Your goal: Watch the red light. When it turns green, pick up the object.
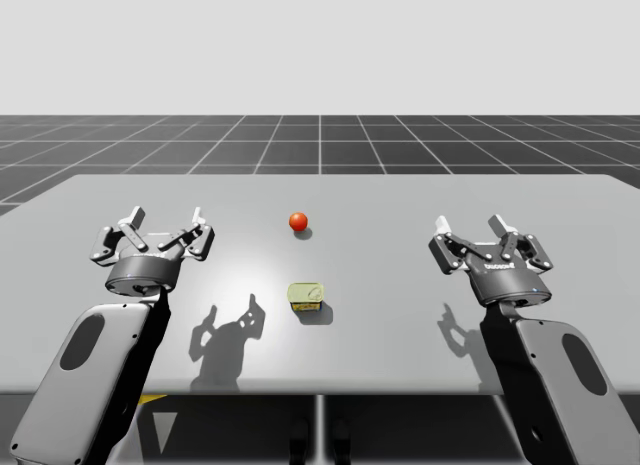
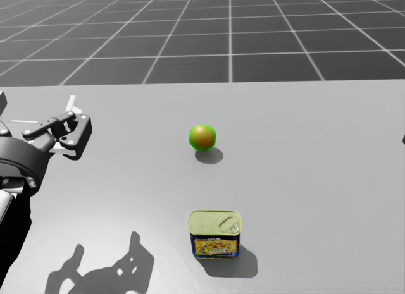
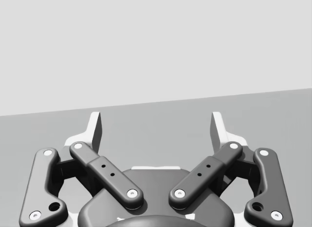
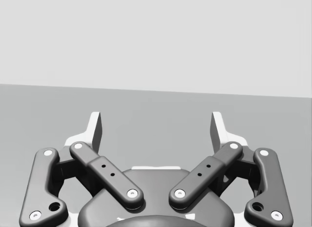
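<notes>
A small rectangular tin [image 2: 215, 232] with a pale green lid is set flat on the grey table [image 1: 420, 315], near the round light [image 1: 298, 221] on the robot's side of it, not touching it. The light is seen red in the high view and rimmed with green in the head view. The left gripper [image 1: 166, 225] is held well to the light's left, the right gripper [image 1: 470, 230] well to its right. Both sets of fingers are spread wide, with nothing held.
</notes>
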Motion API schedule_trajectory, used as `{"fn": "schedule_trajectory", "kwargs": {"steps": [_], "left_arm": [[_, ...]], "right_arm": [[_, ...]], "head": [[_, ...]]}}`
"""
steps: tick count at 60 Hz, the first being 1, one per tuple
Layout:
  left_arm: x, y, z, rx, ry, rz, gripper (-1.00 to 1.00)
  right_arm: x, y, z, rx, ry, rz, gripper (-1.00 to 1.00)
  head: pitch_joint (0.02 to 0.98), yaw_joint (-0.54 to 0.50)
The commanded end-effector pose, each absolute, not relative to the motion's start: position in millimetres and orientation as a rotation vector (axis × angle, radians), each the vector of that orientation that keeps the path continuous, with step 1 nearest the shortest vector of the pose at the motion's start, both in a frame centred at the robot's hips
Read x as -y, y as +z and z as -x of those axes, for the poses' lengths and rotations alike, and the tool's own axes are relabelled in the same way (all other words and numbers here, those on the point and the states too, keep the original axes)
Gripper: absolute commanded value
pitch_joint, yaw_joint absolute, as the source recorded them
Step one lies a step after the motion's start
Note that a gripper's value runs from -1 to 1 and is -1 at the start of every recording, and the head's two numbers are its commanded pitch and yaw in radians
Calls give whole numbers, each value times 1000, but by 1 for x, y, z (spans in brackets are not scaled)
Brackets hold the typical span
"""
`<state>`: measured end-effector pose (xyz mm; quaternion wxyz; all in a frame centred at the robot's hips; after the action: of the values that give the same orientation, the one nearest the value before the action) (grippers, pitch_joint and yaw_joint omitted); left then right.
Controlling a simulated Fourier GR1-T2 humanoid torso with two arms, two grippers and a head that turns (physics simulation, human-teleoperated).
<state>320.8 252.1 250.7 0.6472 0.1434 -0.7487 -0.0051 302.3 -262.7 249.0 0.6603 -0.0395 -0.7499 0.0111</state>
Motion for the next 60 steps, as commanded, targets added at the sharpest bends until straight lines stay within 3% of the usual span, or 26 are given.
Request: {"fn": "schedule_trajectory", "kwargs": {"steps": [1, 9, 29, 39, 50, 60], "left_arm": [[-252, 251, -321, 1703, -12, -326, -1000], [-252, 251, -321, 1703, -12, -326, -1000], [-251, 251, -321, 1699, -26, -325, -1000], [-250, 250, -321, 1698, -39, -317, -1000], [-249, 252, -321, 1681, -66, -232, -1000], [-243, 259, -316, 1630, -91, -61, -1000]], "right_arm": [[263, 249, -302, 1697, 25, 90, -1000], [263, 249, -302, 1697, 25, 90, -1000], [261, 246, -304, 1688, 42, 92, -1000], [260, 245, -304, 1684, 44, 94, -1000], [259, 245, -303, 1683, 46, 94, -1000], [259, 245, -303, 1685, 42, 96, -1000]], "head": [[635, 94], [655, 92], [834, 93], [862, 89], [862, 91], [858, 97]]}}
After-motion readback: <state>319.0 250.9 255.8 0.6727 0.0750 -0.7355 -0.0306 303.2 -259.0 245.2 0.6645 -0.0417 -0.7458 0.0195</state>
